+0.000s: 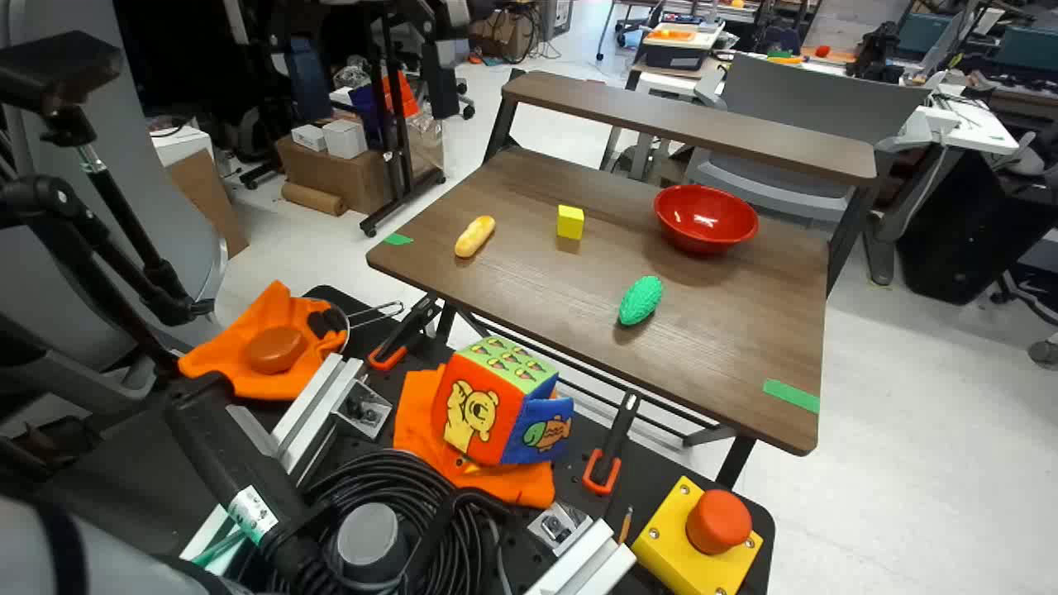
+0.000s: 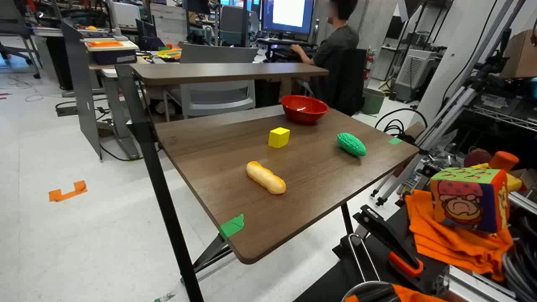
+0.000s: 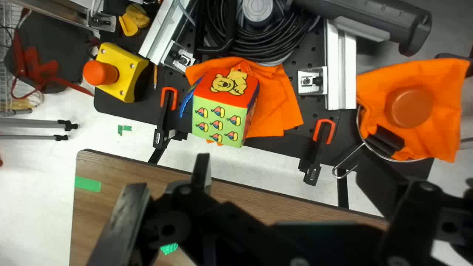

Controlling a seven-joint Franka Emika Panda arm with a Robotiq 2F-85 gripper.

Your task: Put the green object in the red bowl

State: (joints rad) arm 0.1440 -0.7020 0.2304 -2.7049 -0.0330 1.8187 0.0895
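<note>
Green object [image 1: 640, 300] is lying on the table [image 1: 529, 285], inside the front edge, one end pointing roughly toward the red bowl [image 1: 702, 235]; both exterior views are showing this.

Edges and room: a modest margin of wood is running between the green object and the front edge, and a longer stretch is separating it from the bowl. The red bowl is sitting upright near the back, close to the raised shelf [image 1: 690, 120]. A yellow cube [image 1: 570, 221] is standing between the bowl and a yellow-orange oblong piece [image 1: 475, 237], which is lying toward the opposite end. A green tape patch [image 1: 791, 395] is sticking to the wood near the front corner on the green object's side. Across a strip of floor [image 3: 258, 166], a black board [image 3: 144, 107] is running alongside the front edge, carrying a fabric cube [image 3: 223, 107] close to its table-facing side.

Pose: in the wrist view the gripper [image 3: 290, 168] is taking up much of the lower frame, with the table's front edge passing behind its fingers [image 3: 201, 173]. In the exterior views I cannot make it out. The fingers are standing wide apart and holding nothing that shows. A sliver of the green object is appearing through the gripper's dark linkage in the wrist view; the rest is hiding behind it. How the joints above are bending, I cannot tell.
</note>
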